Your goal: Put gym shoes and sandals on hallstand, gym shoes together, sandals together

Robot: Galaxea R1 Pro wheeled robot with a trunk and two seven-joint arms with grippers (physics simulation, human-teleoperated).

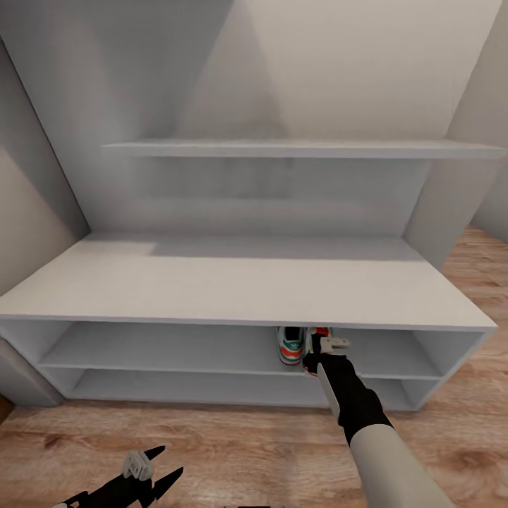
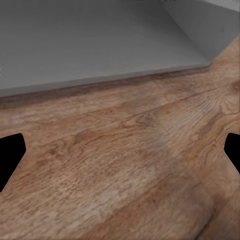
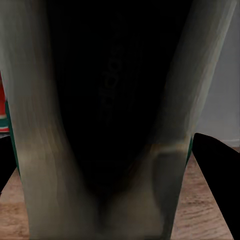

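— Where was the right claw [image 1: 315, 351]?

— I had it reaching into the upper open compartment of the hallstand [image 1: 240, 282], closed around one gym shoe [image 1: 310, 353]. Its wrist camera looked straight into that shoe's dark opening [image 3: 110, 100]. The other gym shoe [image 1: 290, 344] sat on the same shelf, just beside it.

— And the left claw [image 1: 156, 466]?

— Low over the corridor floor [image 1: 233, 451] in front of the unit, fingers spread wide, holding nothing. I saw wood planks [image 2: 125, 160] between its fingertips [image 2: 10, 155].
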